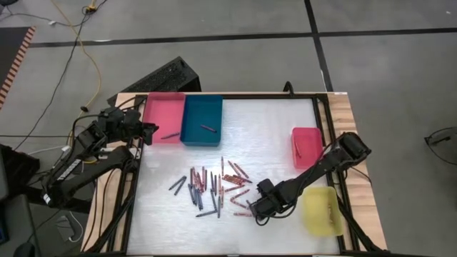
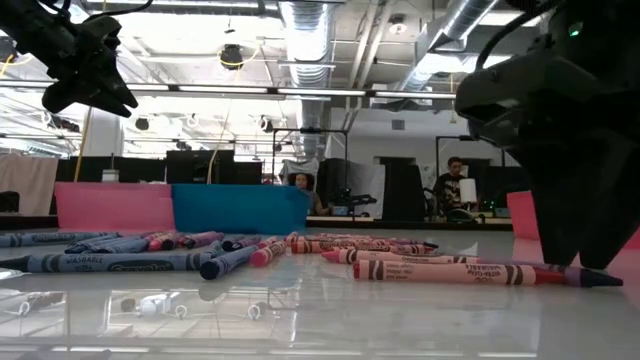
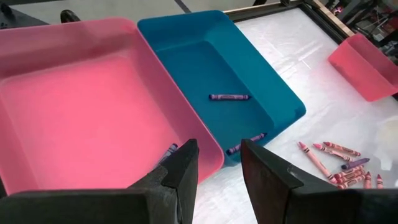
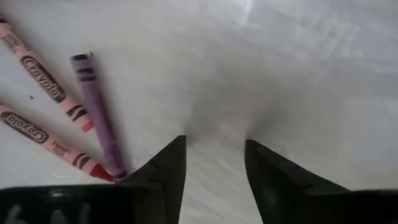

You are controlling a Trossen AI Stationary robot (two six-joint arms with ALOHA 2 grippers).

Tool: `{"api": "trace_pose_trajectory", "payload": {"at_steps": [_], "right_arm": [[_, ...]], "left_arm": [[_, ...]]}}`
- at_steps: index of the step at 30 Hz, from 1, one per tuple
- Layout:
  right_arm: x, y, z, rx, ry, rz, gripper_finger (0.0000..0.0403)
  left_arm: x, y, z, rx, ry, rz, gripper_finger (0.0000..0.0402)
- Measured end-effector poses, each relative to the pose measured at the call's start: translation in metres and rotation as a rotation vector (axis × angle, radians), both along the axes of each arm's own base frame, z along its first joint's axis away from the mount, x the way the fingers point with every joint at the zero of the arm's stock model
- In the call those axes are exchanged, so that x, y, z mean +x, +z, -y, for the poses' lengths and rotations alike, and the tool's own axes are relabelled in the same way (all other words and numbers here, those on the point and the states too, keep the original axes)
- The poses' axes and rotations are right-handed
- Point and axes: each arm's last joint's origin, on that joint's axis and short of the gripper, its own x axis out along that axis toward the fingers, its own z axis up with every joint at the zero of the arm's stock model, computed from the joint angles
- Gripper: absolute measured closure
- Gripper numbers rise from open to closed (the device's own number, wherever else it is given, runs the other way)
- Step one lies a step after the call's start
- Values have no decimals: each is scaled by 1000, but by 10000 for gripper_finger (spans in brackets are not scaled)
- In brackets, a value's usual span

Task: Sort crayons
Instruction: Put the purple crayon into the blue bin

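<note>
crayons [image 1: 214,189] scattered mid-table, mostly lengthwise toward trays, right gripper [image 1: 255,212] apart beside them, left gripper [image 1: 151,130] apart

We cannot read the labels of the thin wax crayons [image 1: 214,189] in the heap from above (they are too small). In the right wrist view, the purple crayon's [image 4: 98,114] lower end is hidden behind a dark finger [image 4: 163,171]. In the left wrist view, the pink plastic tray [image 3: 93,93] is cut off by the picture's edge, and a gripper finger half hides a crayon in it.
</note>
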Motion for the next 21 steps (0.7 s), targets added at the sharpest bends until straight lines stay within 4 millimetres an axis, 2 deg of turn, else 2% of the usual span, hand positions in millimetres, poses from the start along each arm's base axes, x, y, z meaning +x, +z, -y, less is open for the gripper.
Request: {"api": "trace_pose_trajectory", "payload": {"at_steps": [4, 9, 17, 21], "right_arm": [[-2, -1, 3, -2, 9, -28, 262], [-1, 3, 3, -38, 127, -18, 300], [14, 34, 3, -101, 319, 129, 294], [24, 38, -3, -80, 385, 243, 281]], "left_arm": [[0, 0, 0, 0, 0, 0, 291], [0, 0, 0, 2, -2, -1, 291], [0, 0, 0, 3, -4, -2, 291], [0, 0, 0, 3, -5, -2, 291]]}}
